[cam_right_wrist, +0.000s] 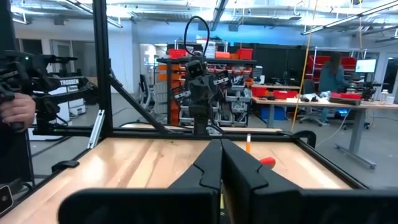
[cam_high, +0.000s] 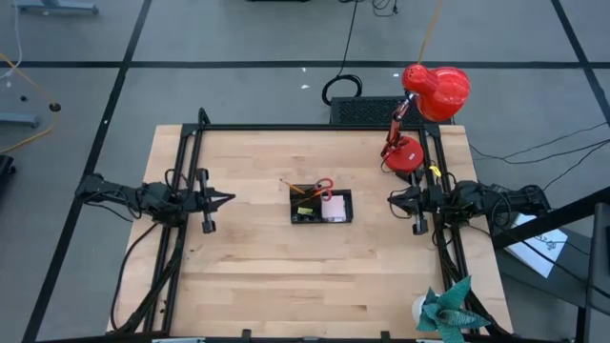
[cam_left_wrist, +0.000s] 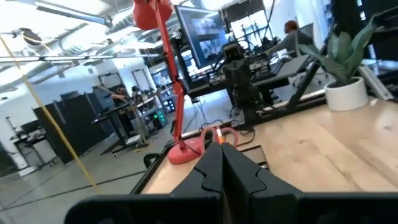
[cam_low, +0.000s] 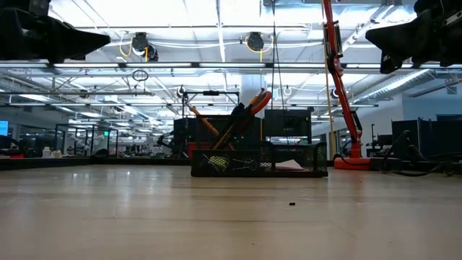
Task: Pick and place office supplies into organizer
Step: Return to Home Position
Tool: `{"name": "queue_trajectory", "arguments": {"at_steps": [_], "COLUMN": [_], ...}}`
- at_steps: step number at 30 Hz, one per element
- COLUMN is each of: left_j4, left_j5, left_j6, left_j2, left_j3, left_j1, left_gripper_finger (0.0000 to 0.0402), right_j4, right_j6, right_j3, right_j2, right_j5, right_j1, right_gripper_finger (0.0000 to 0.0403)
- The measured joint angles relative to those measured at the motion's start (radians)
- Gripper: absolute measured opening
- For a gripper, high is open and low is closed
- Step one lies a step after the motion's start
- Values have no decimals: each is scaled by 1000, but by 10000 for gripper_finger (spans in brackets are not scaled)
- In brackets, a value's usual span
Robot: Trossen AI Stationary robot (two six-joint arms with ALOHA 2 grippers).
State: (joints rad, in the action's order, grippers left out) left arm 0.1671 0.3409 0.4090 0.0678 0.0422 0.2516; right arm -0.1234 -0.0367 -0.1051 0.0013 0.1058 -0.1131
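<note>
The black organizer (cam_high: 321,206) sits at the table's middle; in the low view the organizer (cam_low: 258,159) shows its mesh wall. Red-handled scissors (cam_high: 323,187) and an orange pencil (cam_high: 294,187) stand in its taller section, a pink pad (cam_high: 335,208) and a small yellow piece (cam_high: 304,211) lie in its low compartments. In the low view the scissors (cam_low: 258,101) and pencil (cam_low: 203,121) lean up out of it. My left gripper (cam_high: 227,199) hovers shut left of the organizer. My right gripper (cam_high: 393,199) hovers shut to its right. Both are raised and hold nothing.
A red desk lamp (cam_high: 424,110) stands at the far right corner with a black ribbed box (cam_high: 367,110) beside it. A teal potted plant (cam_high: 450,310) sits at the near right corner. A tiny dark speck (cam_low: 291,204) lies on the wood nearer than the organizer.
</note>
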Motion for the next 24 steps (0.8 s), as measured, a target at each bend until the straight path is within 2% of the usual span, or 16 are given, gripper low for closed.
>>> {"name": "queue_trajectory", "arguments": {"at_steps": [10, 24], "left_j4": [-55, -89], "left_j5": [-113, -82], "left_j6": [-46, -116], "left_j2": [-53, -52], "left_j3": [0, 0], "left_j1": [41, 64], "left_gripper_finger": [0, 0], "right_j4": [-5, 8], "right_j6": [17, -1], "right_j3": [0, 0], "right_j2": [0, 0], "right_j5": [-3, -4], "right_j1": [0, 0], "right_gripper_finger": [0, 0]}}
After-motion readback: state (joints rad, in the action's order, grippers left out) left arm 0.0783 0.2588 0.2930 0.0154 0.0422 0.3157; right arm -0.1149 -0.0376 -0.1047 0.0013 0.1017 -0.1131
